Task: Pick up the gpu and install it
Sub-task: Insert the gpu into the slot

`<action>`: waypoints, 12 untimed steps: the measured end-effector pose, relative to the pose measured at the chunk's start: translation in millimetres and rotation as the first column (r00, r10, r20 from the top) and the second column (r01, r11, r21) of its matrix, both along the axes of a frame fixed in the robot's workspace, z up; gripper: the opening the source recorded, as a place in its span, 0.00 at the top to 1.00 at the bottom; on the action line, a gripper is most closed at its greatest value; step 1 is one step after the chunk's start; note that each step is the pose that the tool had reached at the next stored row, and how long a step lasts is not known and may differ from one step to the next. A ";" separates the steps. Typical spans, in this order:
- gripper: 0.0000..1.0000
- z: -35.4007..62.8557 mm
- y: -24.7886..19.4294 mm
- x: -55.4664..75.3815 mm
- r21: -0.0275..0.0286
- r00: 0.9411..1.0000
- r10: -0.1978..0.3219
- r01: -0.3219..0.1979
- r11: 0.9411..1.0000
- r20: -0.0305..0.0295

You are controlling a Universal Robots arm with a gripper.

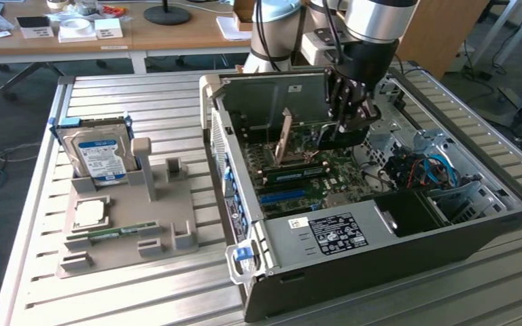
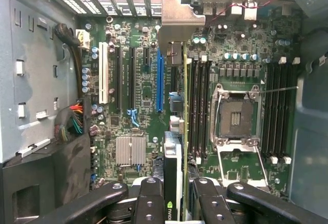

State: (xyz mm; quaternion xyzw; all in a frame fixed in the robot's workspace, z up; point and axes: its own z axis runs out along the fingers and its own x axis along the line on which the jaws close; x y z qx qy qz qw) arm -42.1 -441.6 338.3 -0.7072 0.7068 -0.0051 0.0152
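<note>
The gpu (image 1: pixel 344 139) is a thin dark card hanging inside the open computer case (image 1: pixel 379 231), just above the motherboard (image 1: pixel 306 180). My gripper (image 1: pixel 349 112) is shut on its upper edge. The wrist view looks down the gpu (image 2: pixel 179 142) edge-on, with its metal end bracket (image 2: pixel 177 21) at the far end by the case's rear slots. The fingers (image 2: pixel 148 203) clamp the card from both sides, and my gripper (image 2: pixel 178 208) sits over it. A blue expansion slot (image 2: pixel 160 80) runs parallel to the card, close beside it. I cannot tell whether the card touches the board.
A grey holder (image 1: pixel 166 224) on the slatted table at the exterior view's left carries a blue-and-white hard drive (image 1: pixel 102 153), a processor (image 1: pixel 89 212) and a green memory stick (image 1: pixel 116 233). Memory slots (image 2: pixel 197 106), the open processor socket (image 2: pixel 237 116) and cables (image 1: pixel 429 170) crowd the case interior.
</note>
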 end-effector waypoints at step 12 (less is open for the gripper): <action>0.73 -2.3 -0.5 -2.3 0.000 1.000 0.005 -0.005 1.000 0.000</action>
